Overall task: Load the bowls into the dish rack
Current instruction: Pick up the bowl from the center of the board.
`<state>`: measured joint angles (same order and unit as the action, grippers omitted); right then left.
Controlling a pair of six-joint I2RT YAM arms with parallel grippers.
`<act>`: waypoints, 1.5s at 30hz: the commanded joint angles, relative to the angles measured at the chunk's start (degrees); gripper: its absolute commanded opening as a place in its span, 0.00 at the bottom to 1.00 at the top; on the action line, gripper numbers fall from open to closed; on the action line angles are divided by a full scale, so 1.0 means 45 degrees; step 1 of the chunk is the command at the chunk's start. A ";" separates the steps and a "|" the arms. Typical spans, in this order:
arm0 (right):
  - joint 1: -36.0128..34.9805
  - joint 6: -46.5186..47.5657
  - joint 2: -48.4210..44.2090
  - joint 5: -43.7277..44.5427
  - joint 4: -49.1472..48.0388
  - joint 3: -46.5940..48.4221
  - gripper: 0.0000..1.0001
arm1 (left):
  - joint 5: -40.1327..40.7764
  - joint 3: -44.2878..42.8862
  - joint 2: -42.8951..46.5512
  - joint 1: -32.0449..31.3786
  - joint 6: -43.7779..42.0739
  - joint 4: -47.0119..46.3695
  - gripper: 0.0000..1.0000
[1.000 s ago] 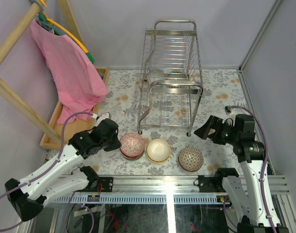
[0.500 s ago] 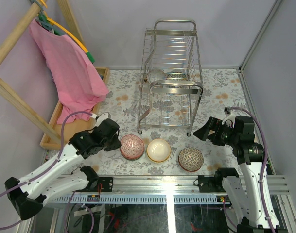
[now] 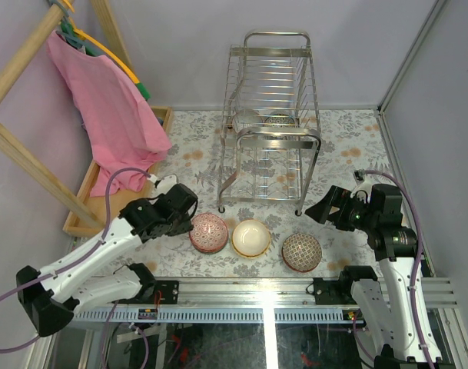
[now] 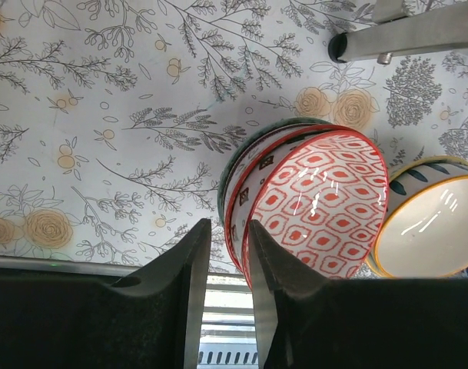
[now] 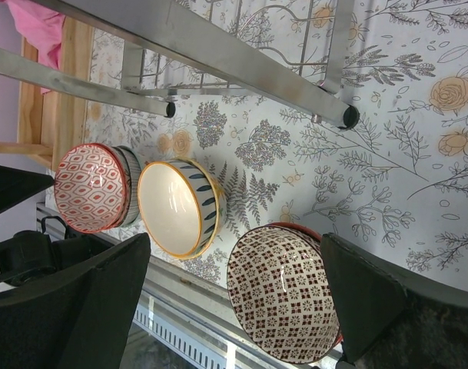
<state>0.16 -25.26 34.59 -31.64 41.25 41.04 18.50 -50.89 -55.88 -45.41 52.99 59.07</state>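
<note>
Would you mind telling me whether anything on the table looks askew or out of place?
The red-and-white patterned ceramic bowl tops a stack beside the left gripper and seems to sit slightly off-centre, lower bowls' rims showing on one side. Nothing looks spilled or broken.

Dish rack (image 3: 270, 131) stands mid-table, nearer the far edge. Two bowls sit inside it, toward its far end.

Before the rack, along the near edge of the table (image 3: 349, 146), a row of three:
- stack of bowls (image 3: 209, 231) on the left
- stack of two bowls just beside it, centre
- third bowl (image 3: 301, 251) on the right, slightly apart

Wooden tray (image 3: 99, 201) lies along the left edge. Cloth (image 3: 114, 115) hangs over its far part from a wooden frame (image 3: 26, 154) at the far-left corner.
</note>
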 commanded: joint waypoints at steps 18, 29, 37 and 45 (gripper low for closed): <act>0.0022 -0.0029 -0.0171 -0.0932 -0.0320 -0.0079 0.99 | 0.0906 -0.0628 -0.1475 -0.0553 -0.0018 0.0063 0.24; 0.0003 -0.0011 -0.0311 -0.1040 -0.0377 -0.0226 0.99 | 0.1102 -0.0703 -0.1812 -0.0637 -0.0048 -0.0079 0.17; 0.0003 -0.0010 -0.0370 -0.1121 -0.0437 -0.0308 0.99 | 0.1212 -0.0976 -0.2336 -0.0918 -0.0028 -0.0162 0.00; 0.0003 -0.0013 -0.0401 -0.1172 -0.0457 -0.0349 0.99 | 0.1862 -0.2020 -0.2154 -0.1494 0.0190 0.0763 0.00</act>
<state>0.16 -25.26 33.19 -34.15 39.92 39.44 22.37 -55.35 -66.26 -50.61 52.58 61.19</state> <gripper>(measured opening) 0.993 0.017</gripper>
